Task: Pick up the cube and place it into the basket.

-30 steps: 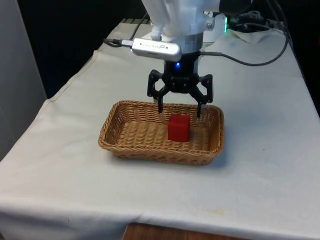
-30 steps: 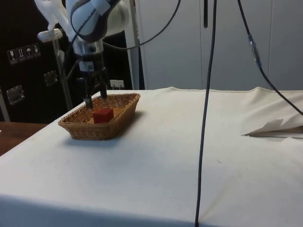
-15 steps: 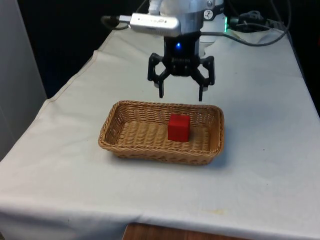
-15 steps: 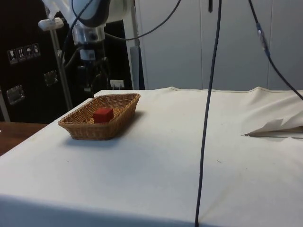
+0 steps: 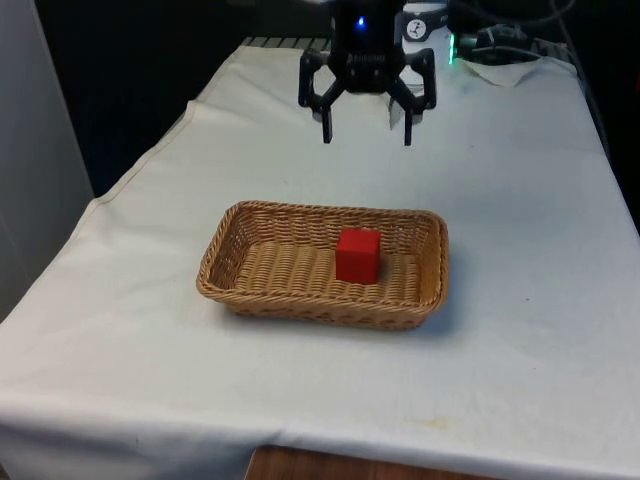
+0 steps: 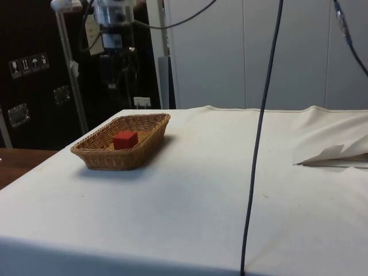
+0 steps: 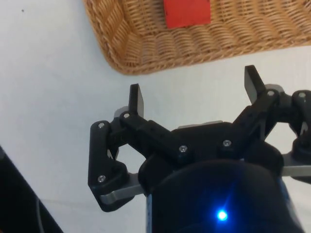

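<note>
My black two-finger claw [image 5: 366,137] hangs wide open and empty, well above the small red cube [image 5: 357,255] lying in the woven wicker basket [image 5: 240,282]

Red cube [image 5: 357,255], tan woven wicker basket [image 5: 232,262], white cloth [image 5: 520,220], black gripper [image 5: 366,132], apparently dark cabinets [image 6: 34,75]

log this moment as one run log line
phase: retreat | claw: open, empty, above the table behind wicker basket | red cube: resting in basket

Front, side, wrist: shared basket [image 5: 300,300]
</note>
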You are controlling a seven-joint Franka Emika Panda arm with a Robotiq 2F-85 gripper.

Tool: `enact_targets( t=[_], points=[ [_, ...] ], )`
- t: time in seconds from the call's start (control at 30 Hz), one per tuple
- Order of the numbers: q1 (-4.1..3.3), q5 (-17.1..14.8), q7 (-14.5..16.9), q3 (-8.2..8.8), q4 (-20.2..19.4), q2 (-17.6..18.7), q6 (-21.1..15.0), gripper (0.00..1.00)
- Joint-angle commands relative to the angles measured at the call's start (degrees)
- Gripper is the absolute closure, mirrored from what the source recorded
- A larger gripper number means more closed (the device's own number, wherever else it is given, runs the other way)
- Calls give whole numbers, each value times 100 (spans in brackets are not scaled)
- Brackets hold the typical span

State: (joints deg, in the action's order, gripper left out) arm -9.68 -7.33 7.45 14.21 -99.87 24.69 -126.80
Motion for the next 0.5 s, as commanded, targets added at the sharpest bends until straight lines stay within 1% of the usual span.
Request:
enact_targets(
  t=[0.0, 0.07, 0.1, 0.13, 0.37, 0.4, 0.47],
  points=[
    [-17, 34, 11, 11, -74, -109, 23, 0],
    [-23, 40, 29, 11, -132, -212, 74, 0],
    [-6, 0, 34, 0, -86, -143, 63, 0],
    [-29, 40, 40, 11, -160, -264, 97, 0],
    [-69, 97, 74, -6, -435, -705, 286, 0],
    [-46, 46, 97, -11, -350, -602, 281, 0],
    [-86, 126, 63, -11, -521, -819, 309, 0]
  ],
)
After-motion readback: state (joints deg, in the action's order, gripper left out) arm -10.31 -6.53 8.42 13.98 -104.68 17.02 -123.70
